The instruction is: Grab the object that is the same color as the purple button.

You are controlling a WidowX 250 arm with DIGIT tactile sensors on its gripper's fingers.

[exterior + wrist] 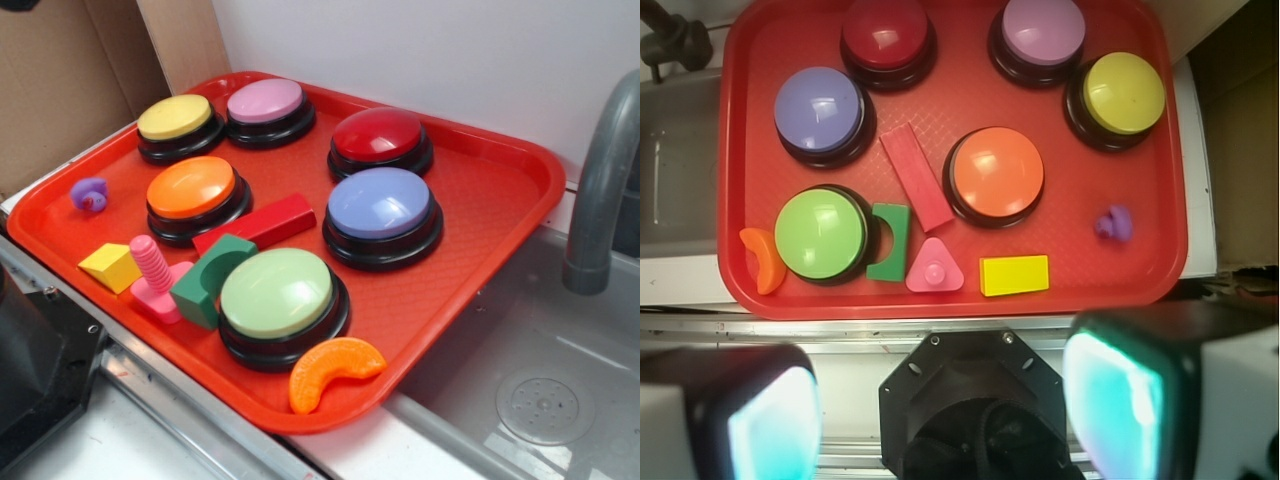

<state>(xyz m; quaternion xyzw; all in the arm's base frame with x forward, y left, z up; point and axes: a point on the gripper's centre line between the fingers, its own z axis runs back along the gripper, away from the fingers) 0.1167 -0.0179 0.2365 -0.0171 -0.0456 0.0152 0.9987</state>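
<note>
The small purple knobbly toy (89,194) with a reddish spot lies on the red tray (480,170) at its left end, left of the orange button. In the wrist view it (1114,223) sits right of the orange button. The purple button (381,202) stands mid-right on the tray, and at the upper left in the wrist view (819,109). My gripper (945,400) is open and empty, high above the robot base, off the tray's near edge. Its fingers (1110,395) show at the bottom of the wrist view. The gripper is out of the exterior view.
On the tray: yellow (176,118), pink (265,100), red (379,135), orange (191,187) and green (277,292) buttons, a red bar (262,224), green arch (208,279), pink screw toy (155,276), yellow wedge (111,266), orange crescent (330,369). A sink and faucet (600,180) stand right.
</note>
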